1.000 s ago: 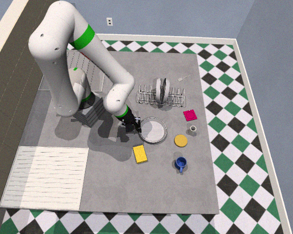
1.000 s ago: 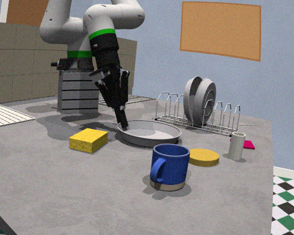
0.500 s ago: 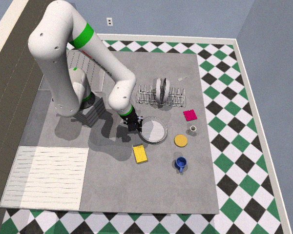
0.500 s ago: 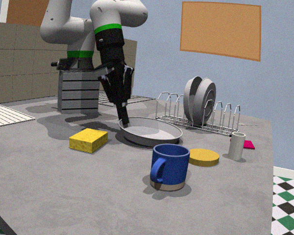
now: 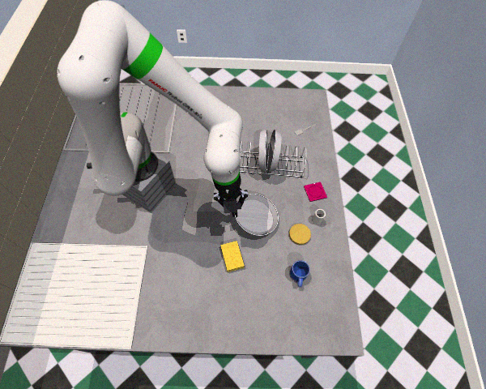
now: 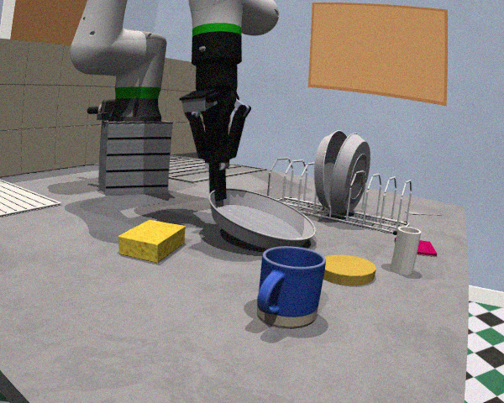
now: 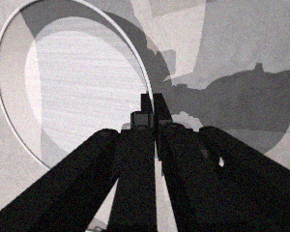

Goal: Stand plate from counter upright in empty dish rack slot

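Observation:
The grey plate (image 5: pixel 256 217) (image 6: pixel 260 221) (image 7: pixel 82 82) is tilted, its rim on the robot's side raised off the counter and its far side low, close to the counter; whether that side touches is hard to tell. My gripper (image 5: pixel 235 211) (image 6: pixel 218 194) (image 7: pixel 151 107) points down and is shut on the plate's raised rim, one finger inside and one outside. The wire dish rack (image 5: pixel 291 171) (image 6: pixel 374 223) stands behind the plate. Two plates (image 5: pixel 263 146) (image 6: pixel 348 169) stand upright near its middle, with wire slots on both sides of them. Its feet are mostly too small to judge.
A yellow sponge (image 5: pixel 232 256) (image 6: pixel 150 240), a blue mug (image 5: pixel 300 271) (image 6: pixel 291 286), a yellow disc (image 5: pixel 300 233) (image 6: pixel 349 269), a pale cup (image 5: pixel 320 214) (image 6: pixel 405 251) and a pink square (image 5: pixel 315 191) (image 6: pixel 427 248) lie around the plate. A small pale utensil (image 5: pixel 304 130) lies behind the rack.

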`<state>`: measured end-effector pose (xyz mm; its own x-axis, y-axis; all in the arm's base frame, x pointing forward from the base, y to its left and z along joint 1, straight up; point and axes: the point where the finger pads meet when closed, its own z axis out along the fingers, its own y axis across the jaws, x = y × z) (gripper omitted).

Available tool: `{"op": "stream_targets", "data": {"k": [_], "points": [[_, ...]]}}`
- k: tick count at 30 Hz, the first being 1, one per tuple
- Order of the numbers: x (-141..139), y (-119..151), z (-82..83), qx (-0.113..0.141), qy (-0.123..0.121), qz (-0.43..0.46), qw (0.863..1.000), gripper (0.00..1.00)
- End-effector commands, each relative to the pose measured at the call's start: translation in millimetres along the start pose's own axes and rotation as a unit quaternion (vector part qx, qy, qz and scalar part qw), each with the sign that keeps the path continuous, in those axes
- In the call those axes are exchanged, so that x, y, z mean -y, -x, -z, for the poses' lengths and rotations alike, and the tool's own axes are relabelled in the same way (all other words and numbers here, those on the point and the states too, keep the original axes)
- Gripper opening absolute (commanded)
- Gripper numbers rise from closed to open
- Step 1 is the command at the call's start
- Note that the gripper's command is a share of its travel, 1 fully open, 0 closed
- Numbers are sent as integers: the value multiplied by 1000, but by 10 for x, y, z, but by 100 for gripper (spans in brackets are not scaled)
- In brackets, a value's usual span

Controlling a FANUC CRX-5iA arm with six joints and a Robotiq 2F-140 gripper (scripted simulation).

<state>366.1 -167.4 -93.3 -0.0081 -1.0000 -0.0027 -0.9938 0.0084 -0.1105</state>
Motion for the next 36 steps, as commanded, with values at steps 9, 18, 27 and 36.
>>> {"op": "stream_targets", "data": {"k": [9, 18, 27, 36], "points": [[216, 10, 206, 0, 99, -1, 995, 10], [353, 10, 325, 0, 152, -1, 988, 10], [521, 10, 473, 0, 208, -1, 978, 10], [632, 9, 554, 0, 242, -1, 970, 10]]}}
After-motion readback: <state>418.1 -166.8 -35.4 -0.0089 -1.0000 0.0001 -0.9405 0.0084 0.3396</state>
